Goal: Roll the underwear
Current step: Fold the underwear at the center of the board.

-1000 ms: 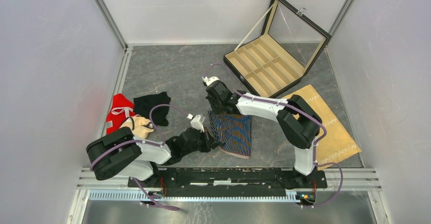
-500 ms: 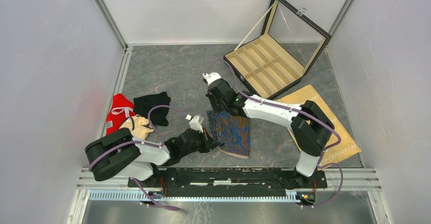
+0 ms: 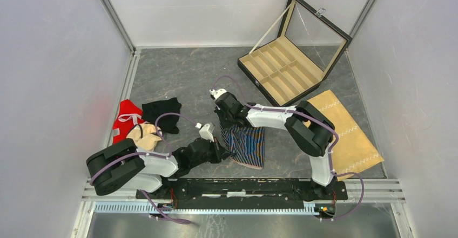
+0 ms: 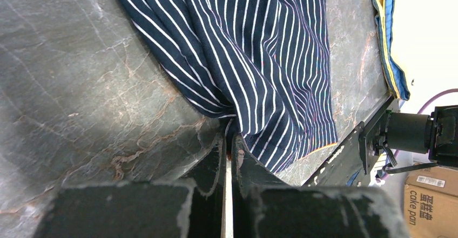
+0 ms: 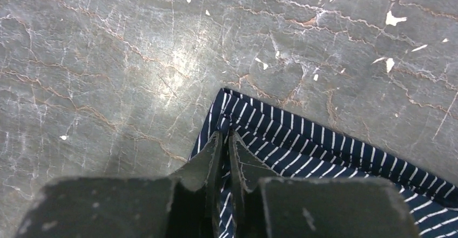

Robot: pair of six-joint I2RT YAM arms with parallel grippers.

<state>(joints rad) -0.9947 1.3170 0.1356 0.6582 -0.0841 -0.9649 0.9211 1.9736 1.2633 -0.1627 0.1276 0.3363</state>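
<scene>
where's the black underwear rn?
Top view, left side of the table: the black underwear lies crumpled against the red garment, well left of the striped underwear that both arms are working on.

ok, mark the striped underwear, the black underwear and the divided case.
striped underwear (image 3: 247, 146), top view, middle of the fabric.
black underwear (image 3: 159, 109), top view, middle of the bunch.
divided case (image 3: 281, 69), top view, bare tan interior.

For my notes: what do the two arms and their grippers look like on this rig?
Left arm and right arm: white link shells, chunky black joint housings, a thin purple cable looping along each, a small white camera block at the wrist. Left gripper and right gripper: matte black wedge-shaped fingers with scuffed grey edges.
</scene>
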